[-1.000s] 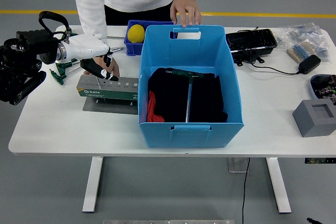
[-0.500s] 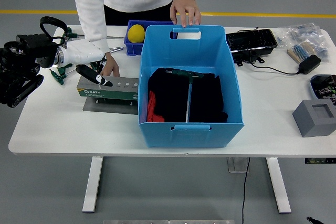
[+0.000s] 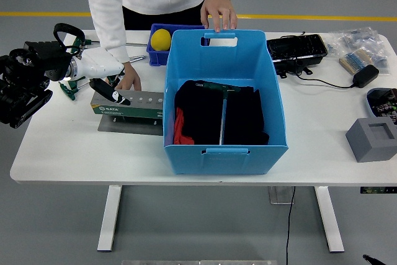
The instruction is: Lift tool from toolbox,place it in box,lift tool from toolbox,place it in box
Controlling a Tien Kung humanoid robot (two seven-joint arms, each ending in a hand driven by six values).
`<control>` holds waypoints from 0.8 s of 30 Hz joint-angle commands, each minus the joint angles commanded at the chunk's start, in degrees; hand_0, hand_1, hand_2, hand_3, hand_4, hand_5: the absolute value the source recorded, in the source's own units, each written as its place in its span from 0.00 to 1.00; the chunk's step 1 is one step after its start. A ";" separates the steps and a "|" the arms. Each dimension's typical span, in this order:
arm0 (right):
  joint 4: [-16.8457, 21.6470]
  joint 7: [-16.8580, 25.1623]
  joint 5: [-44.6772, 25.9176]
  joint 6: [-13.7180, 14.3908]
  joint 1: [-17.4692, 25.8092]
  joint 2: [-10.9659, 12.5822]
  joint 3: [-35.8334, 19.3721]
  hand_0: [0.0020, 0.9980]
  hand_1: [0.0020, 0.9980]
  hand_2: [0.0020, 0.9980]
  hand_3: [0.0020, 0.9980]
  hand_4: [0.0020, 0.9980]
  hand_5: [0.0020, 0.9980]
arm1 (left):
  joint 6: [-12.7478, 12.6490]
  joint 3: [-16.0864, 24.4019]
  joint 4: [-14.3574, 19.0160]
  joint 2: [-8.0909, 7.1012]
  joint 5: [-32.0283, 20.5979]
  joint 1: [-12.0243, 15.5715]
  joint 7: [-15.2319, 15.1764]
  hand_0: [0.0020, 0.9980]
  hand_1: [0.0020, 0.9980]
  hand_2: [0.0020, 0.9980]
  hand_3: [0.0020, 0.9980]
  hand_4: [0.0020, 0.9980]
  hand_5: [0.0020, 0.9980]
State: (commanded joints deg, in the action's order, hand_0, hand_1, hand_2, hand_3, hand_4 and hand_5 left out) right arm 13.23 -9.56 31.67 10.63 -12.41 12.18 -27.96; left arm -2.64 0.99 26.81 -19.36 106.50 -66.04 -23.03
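Note:
The grey-green toolbox (image 3: 127, 105) stands on a grey plate left of the big blue box (image 3: 226, 151). In the box a T-handle tool (image 3: 222, 110) lies on black cloth. My left hand (image 3: 110, 93) hovers over the toolbox's left end with its fingers around the green handle of a tool standing in it. Green-handled tools (image 3: 68, 85) lie on the table behind my hand. A person stands at the far side, with one hand (image 3: 130, 79) flat on the table by the toolbox and the other hand (image 3: 218, 13) on the blue box's far rim. My right arm is out of view.
A small blue bin (image 3: 155, 57) with a yellow ball (image 3: 161, 40) stands behind the toolbox. At the right are a black case (image 3: 296, 49), a brush (image 3: 353, 61), a black adapter with cable (image 3: 366, 76) and a grey block (image 3: 372, 139).
My left hand has shifted only a little to the left over the toolbox. The person's hands stay put.

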 joint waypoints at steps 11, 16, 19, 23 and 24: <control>0.01 -0.05 0.23 -0.06 -0.12 0.04 -0.07 0.62 0.61 0.68 0.55 0.79 0.65 | -1.30 -0.98 -0.01 0.30 1.01 -0.35 0.47 0.65 0.42 0.36 0.28 0.92 1.00; -0.02 0.03 0.05 -0.01 -0.17 0.07 0.00 0.62 0.61 0.68 0.55 0.79 0.65 | -0.66 -0.36 -0.05 0.38 1.87 -0.34 0.35 0.64 0.33 0.28 0.23 0.91 1.00; -0.02 0.06 -0.07 0.02 -0.18 0.10 0.04 0.62 0.60 0.68 0.55 0.79 0.65 | -0.16 0.07 -0.16 0.41 2.36 -0.28 0.35 0.62 0.27 0.23 0.21 0.91 1.00; -0.03 0.07 -0.07 0.03 -0.21 0.10 0.05 0.62 0.60 0.68 0.55 0.79 0.65 | 0.25 0.62 -0.31 0.47 2.98 -0.27 0.34 0.62 0.27 0.23 0.21 0.91 1.00; -0.03 0.06 -0.01 0.02 -0.23 0.11 0.03 0.62 0.60 0.68 0.55 0.79 0.65 | 0.20 0.70 -0.33 0.49 3.11 -0.29 0.35 0.62 0.27 0.23 0.21 0.91 1.00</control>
State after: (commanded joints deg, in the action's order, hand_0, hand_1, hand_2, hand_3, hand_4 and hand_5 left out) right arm 13.20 -9.50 31.65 10.64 -12.64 12.29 -27.93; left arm -2.45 1.69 26.48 -18.88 109.61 -66.33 -22.68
